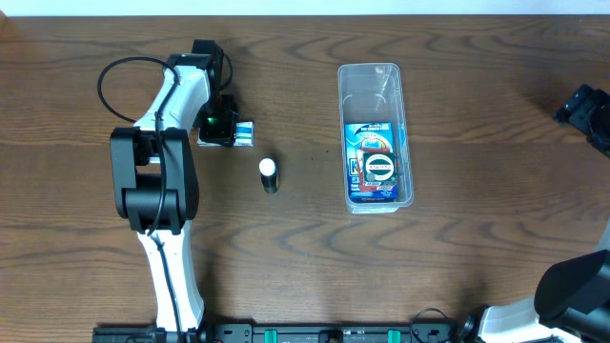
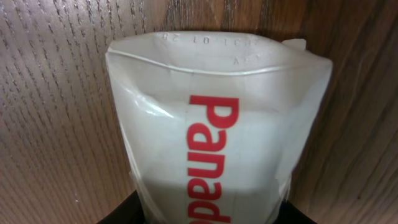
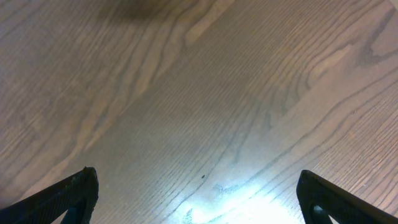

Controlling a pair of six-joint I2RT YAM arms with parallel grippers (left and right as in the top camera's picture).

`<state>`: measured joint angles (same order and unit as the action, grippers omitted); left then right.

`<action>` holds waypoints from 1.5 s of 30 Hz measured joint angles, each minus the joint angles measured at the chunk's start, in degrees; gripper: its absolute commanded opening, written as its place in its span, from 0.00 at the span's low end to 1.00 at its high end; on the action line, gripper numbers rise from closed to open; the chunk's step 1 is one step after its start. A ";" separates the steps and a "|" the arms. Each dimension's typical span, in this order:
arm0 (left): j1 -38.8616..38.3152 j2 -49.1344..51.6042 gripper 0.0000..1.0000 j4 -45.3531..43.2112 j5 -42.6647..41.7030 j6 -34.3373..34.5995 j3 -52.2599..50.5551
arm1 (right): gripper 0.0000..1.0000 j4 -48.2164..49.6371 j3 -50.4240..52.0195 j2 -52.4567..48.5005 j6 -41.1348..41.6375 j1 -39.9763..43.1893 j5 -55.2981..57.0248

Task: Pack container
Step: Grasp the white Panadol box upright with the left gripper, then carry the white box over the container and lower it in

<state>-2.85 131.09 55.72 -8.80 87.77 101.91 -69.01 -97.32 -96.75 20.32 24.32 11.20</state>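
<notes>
The clear plastic container (image 1: 370, 69) lies at centre right and holds a blue carded pack with a round black item (image 1: 377, 167). My left gripper (image 1: 225, 130) is left of the container, low over the table. In the left wrist view its jaws (image 2: 208, 214) press both sides of a white, plastic-wrapped box with red "Panad" lettering (image 2: 211, 124). The box's white and blue end shows in the overhead view (image 1: 245, 133). My right gripper (image 1: 583, 107) is at the far right edge. Its fingers (image 3: 199, 193) are wide apart over bare wood.
A small bottle with a white cap and dark body (image 1: 270, 174) lies on the table between the left gripper and the container. The left arm's base and cable (image 1: 152, 181) take up the left side.
</notes>
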 measured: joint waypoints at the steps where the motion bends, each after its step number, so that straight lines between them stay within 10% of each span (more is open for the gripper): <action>1: 0.00 0.00 0.50 -0.04 0.04 -0.55 0.00 | 0.99 0.00 0.00 0.00 0.00 0.00 0.00; 29: -1.77 -20.57 0.42 -4.61 -1.77 -15.87 1.03 | 0.99 0.00 0.00 0.00 0.00 0.00 0.00; 45: -33.57 -28.20 0.53 -17.20 5.35 -24.06 1.46 | 0.99 0.00 0.00 0.00 0.00 0.00 0.00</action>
<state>-36.42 102.89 38.52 -3.44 63.70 103.37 -69.01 -97.32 -96.75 20.32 24.32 11.20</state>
